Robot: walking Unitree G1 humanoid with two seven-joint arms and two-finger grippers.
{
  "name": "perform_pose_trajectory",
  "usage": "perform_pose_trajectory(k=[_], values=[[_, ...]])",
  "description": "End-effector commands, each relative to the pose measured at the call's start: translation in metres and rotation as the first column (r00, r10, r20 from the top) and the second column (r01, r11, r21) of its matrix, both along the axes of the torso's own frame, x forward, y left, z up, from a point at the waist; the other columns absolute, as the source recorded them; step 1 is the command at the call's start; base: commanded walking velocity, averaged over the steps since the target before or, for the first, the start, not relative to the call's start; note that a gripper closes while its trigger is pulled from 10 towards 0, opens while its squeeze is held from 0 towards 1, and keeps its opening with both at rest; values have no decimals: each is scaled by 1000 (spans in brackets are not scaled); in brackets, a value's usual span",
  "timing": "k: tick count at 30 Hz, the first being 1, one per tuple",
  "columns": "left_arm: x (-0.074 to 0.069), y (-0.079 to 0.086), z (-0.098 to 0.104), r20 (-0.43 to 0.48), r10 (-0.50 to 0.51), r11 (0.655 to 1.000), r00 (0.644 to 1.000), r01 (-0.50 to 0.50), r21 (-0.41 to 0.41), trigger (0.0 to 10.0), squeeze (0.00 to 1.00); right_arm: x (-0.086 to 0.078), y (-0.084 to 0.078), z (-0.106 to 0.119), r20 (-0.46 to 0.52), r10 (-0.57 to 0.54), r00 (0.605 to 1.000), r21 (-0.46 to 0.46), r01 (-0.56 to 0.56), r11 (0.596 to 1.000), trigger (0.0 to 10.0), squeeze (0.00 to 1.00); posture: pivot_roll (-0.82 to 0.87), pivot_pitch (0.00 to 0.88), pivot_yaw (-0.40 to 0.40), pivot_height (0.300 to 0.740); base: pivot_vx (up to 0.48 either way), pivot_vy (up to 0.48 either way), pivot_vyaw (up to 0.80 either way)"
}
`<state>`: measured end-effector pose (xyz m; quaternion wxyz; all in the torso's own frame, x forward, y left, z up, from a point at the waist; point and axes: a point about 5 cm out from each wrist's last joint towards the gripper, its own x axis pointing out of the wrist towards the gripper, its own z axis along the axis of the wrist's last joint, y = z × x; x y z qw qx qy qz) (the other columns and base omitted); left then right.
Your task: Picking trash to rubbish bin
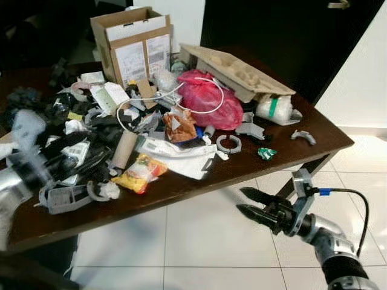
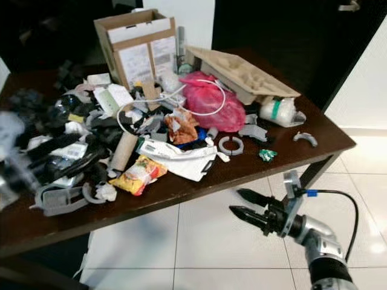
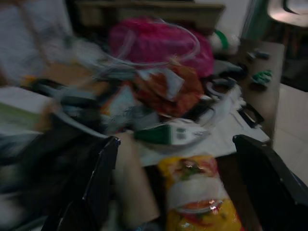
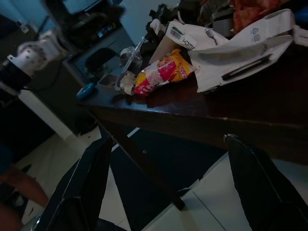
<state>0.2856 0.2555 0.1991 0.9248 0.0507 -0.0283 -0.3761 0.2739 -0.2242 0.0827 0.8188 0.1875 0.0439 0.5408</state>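
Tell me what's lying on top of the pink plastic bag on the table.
A loop of white cable lies across the pink plastic bag, and one end of a tan pulp tray rests over its far side. What is inside the bag cannot be seen.

Table [image 1: 284, 158]: dark wood, smooth with a dull sheen.
Floor [image 1: 199, 235]: glossy pale tiles.
Box [image 1: 134, 45]: matt brown cardboard.
Tray [image 1: 236, 71]: rough moulded paper pulp.
Bag [image 1: 208, 99]: thin pink plastic, crinkled.
Snack packet [image 1: 140, 174]: shiny yellow foil.
Right gripper [image 1: 248, 202]: black fingers, silver metal arm.
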Motion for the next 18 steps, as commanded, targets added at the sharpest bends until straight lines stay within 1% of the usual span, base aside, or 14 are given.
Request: perform_pose_trajectory(k=[1, 4, 5, 6, 8, 10, 11, 13, 15, 17, 18], values=[[9, -12, -15, -46, -23, 1000, 999, 23, 7, 10000, 0, -4, -2, 1, 11, -2, 1000, 2, 2, 1000, 10000, 0, 89, 134, -33, 740, 0, 0, 0], [18, -22, -23, -85, -45, 999, 995, 46, 5, 10000, 0, -5, -4, 5, 32, -3, 999, -1, 3, 1000, 10000, 0, 80, 137, -33, 740, 0, 0, 0], [18, -22, -23, -85, -45, 999, 995, 46, 5, 10000, 0, -5, -4, 5, 32, -3, 999, -1, 3, 1000, 10000, 0, 80, 137, -33, 740, 0, 0, 0], [22, -27, -27, -114, -70, 997, 991, 71, 2, 10000, 0, -5, -5, 9, 51, -12, 999, -8, 12, 1000, 10000, 0, 75, 139, -33, 740, 0, 0, 0], [24, -30, -29, -127, -83, 996, 989, 84, 4, 10000, 0, -5, -5, 10, 59, -17, 998, -12, 18, 1000, 10000, 0, 75, 139, -33, 740, 0, 0, 0], [27, -34, -35, -158, -100, 993, 982, 108, 42, 10000, 0, -5, -6, 16, 83, -20, 996, -2, 20, 1000, 10000, 0, 62, 143, -29, 740, 0, 0, 0], [27, -34, -35, -158, -100, 993, 982, 108, 42, 10000, 0, -5, -6, 16, 83, -20, 996, -2, 20, 1000, 10000, 0, 62, 143, -29, 740, 0, 0, 0], [30, -35, -38, -178, -106, 988, 978, 123, 88, 10000, 0, -8, -6, 20, 95, -15, 995, -4, 15, 1000, 10000, 0, 57, 143, -28, 740, 0, 0, 0], [32, -34, -38, -188, -97, 988, 977, 118, 102, 10000, 0, -9, -7, 20, 98, -19, 995, -7, 19, 1000, 10000, 0, 57, 145, -27, 740, 0, 0, 0], [35, -29, -40, -207, -64, 984, 976, 96, 150, 10000, 0, -11, -8, 21, 101, -31, 994, -11, 32, 999, 10000, 0, 53, 145, -27, 740, 0, 0, 0], [35, -29, -40, -207, -64, 984, 976, 96, 150, 10000, 0, -11, -8, 21, 101, -31, 994, -11, 32, 999, 10000, 0, 53, 145, -27, 740, 0, 0, 0]])
